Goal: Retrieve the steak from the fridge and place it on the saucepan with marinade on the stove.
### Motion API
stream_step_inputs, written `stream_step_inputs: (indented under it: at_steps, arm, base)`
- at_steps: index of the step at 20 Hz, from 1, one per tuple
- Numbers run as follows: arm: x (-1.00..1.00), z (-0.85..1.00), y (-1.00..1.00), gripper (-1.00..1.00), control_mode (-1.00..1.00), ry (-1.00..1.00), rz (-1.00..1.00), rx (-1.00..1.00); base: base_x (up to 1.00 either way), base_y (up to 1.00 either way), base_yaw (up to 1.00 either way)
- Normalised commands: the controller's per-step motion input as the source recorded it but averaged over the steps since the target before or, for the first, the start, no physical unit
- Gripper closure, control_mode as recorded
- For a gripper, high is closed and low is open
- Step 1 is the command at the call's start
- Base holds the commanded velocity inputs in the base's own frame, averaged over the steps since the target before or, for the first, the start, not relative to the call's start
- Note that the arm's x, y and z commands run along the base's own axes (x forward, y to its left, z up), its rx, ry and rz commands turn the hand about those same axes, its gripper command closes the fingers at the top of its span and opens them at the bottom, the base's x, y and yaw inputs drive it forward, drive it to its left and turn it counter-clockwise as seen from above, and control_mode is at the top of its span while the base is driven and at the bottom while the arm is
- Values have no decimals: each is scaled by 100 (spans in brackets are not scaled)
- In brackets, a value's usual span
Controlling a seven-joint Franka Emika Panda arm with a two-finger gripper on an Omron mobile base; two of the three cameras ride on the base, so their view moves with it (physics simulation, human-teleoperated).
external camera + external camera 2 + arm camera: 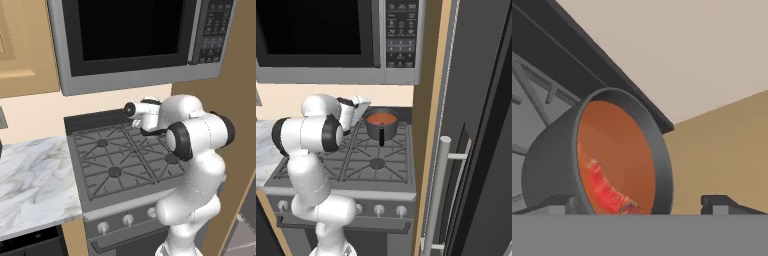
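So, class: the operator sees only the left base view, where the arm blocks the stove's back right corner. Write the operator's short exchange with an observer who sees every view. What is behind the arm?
Operator: What stands behind the arm?
Observer: The saucepan sits on the back right burner of the stove, with orange-red liquid inside.
Operator: Is the steak in it yet?
Observer: Yes. The hand view shows the steak lying in the liquid.
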Motion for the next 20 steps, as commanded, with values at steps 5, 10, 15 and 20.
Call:
stream_step_inputs:
  at_steps: [5,10,15,20]
  arm:
    - [-97,23,37,-100,-100,-11,0,0]
    - [-85,44,50,-100,-100,-13,0,-1]
    - [-73,53,50,-100,-100,-7,0,0]
    - [-53,61,31,-100,-100,4,-3,0]
  base:
    - [0,0,0]
    - [0,0,0]
    - [0,0,0]
    - [0,0,0]
